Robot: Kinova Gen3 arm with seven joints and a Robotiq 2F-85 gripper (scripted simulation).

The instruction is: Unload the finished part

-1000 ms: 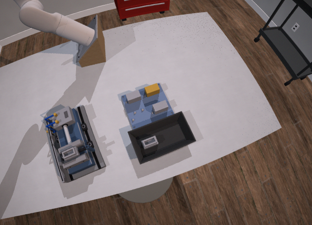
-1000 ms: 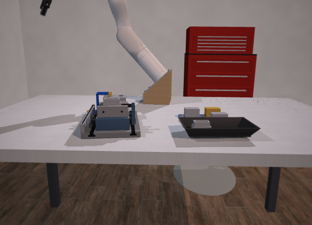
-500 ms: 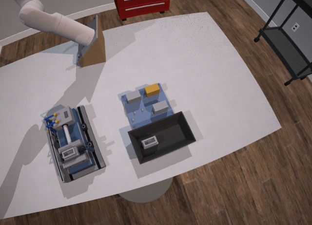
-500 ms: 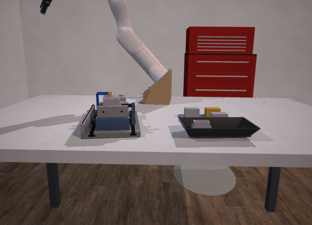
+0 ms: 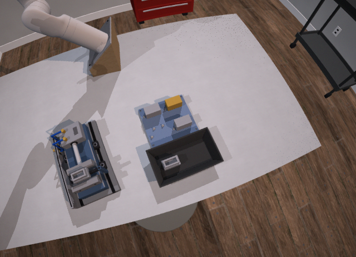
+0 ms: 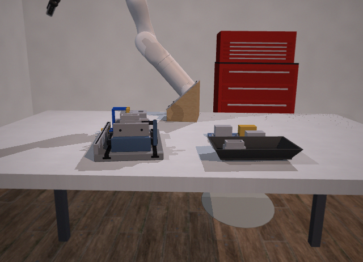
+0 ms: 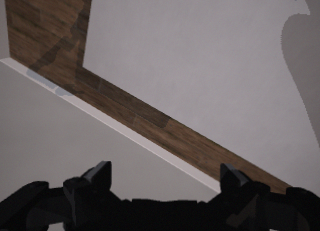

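the pincer hung wide and held nothing, high at ten o'clock; it needed to drop straight over the finished part in the vise.

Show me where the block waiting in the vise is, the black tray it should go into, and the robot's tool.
Finished part [image 5: 78, 174], top view: its pocketed top face, in the vise.
Black outfeed tray [image 5: 213, 146], top view: its right wall.
Tool [image 6: 52, 8], exterior view: between its open fingertips, high above the table's left end.
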